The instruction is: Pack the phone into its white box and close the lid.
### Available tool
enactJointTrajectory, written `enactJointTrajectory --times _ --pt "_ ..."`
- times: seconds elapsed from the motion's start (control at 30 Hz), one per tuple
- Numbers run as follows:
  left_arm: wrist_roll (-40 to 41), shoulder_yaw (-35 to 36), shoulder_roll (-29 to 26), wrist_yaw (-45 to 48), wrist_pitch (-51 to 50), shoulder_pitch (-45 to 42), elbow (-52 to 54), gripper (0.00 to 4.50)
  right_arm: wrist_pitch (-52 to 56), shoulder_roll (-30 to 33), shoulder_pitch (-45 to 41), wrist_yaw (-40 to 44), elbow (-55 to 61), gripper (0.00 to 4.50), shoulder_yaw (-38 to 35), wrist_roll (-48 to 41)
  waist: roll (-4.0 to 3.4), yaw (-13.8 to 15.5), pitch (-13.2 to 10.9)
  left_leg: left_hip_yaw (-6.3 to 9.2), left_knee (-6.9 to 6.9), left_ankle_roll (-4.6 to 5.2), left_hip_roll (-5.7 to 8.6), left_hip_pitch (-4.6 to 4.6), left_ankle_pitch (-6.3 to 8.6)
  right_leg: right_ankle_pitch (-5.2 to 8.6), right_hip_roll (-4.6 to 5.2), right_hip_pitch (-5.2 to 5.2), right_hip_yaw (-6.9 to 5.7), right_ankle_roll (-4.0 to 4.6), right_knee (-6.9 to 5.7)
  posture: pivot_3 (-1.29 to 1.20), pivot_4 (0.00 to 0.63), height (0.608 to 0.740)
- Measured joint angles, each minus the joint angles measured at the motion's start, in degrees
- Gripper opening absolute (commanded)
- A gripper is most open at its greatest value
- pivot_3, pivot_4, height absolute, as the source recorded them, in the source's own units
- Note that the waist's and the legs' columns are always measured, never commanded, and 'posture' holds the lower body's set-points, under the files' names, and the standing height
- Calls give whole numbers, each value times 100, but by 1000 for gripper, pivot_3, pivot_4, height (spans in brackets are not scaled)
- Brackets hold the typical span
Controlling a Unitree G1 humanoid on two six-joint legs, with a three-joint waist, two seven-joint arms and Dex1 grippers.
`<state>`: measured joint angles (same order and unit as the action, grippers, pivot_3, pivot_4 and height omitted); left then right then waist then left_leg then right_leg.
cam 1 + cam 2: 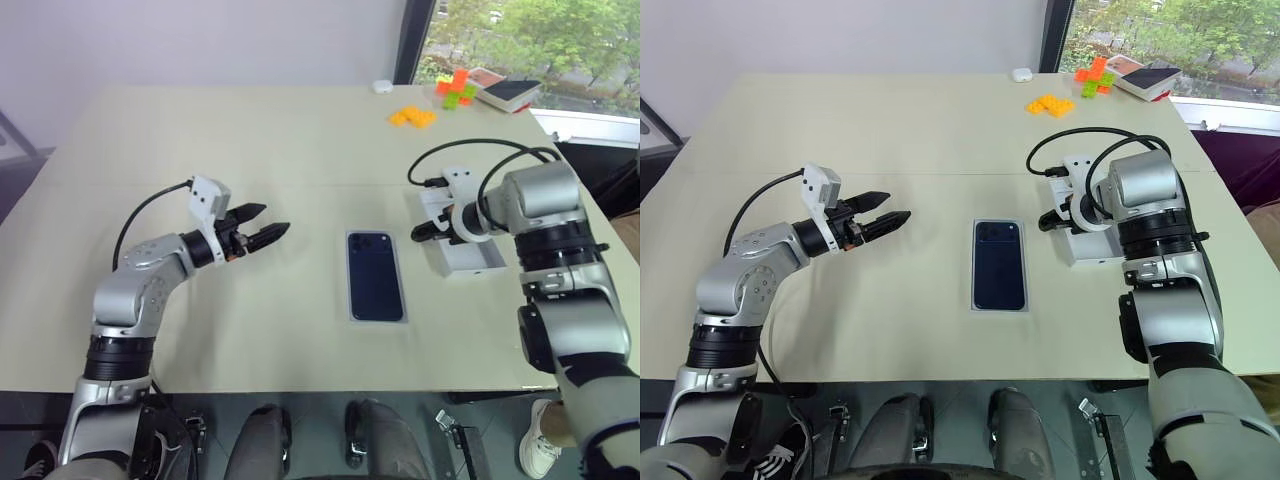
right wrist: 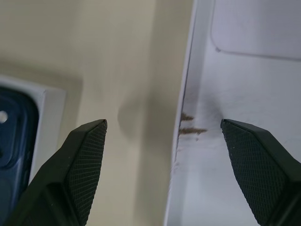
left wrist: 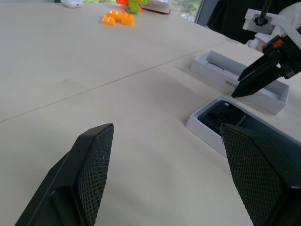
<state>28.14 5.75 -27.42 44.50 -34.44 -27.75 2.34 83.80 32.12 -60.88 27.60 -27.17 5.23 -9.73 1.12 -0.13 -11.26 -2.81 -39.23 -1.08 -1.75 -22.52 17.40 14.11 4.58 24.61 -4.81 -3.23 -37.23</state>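
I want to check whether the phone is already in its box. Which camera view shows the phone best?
The right eye view: the phone shows whole, lying inside the white box; the left eye view shows the same. The left wrist view shows its camera end, the right wrist view just one corner.

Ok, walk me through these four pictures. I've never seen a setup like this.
It's a humanoid robot with two arms at a table. Two pictures look down from its head; the other two come from a camera on each wrist. The phone already lies in the white box, mid-table. Beside it lies the lid, inside up, with the right gripper open over its edge. The left gripper is open too. Nothing is held. Coloured bricks sit at the far side.
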Motion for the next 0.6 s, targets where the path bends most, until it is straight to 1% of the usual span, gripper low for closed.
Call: enactJointTrajectory --times 0.07,0.1,0.23,0.27,0.3,0.53,0.6 --pt "0 0 3 -24 0 0 1 3816 -110 -10 -14 -46 -128 3226 -6 4 0 -10 0 0 0 0 0 0 0 0 0 0 0 0 0 0 150 740" --pt "0 0 4 -37 0 0 1 3816 -161 -10 -25 -61 -176 2786 -6 5 0 -24 0 -1 0 0 0 0 0 0 1 0 0 0 0 0 150 740" --pt "2 -3 5 -74 -3 -2 2 3816 -332 -17 -29 -68 -284 718 3 13 0 -67 0 -1 1 0 -1 1 0 0 -1 0 0 0 0 0 150 740" --pt "3 -5 5 -77 -4 -2 3 3816 -373 -19 -29 -74 -308 142 3 13 0 -71 0 0 1 0 -1 1 0 0 -2 0 0 0 0 0 150 740" --pt "3 -5 5 -81 -4 -2 3 3816 -405 -19 -29 -90 -335 64 3 24 0 -67 0 1 1 0 -2 1 0 0 -3 0 0 0 -1 0 150 740" --pt "3 -5 5 -107 -4 -2 3 3816 -424 -72 -29 -195 -342 64 -23 50 1 -67 0 -1 1 0 -1 1 0 0 -1 0 1 0 -1 0 150 740" --pt "3 -5 4 -113 -4 -2 2 3816 -419 -145 -30 -271 -344 64 -151 46 0 -70 0 -1 1 -1 -2 2 0 0 -1 0 1 0 -1 0 150 740"
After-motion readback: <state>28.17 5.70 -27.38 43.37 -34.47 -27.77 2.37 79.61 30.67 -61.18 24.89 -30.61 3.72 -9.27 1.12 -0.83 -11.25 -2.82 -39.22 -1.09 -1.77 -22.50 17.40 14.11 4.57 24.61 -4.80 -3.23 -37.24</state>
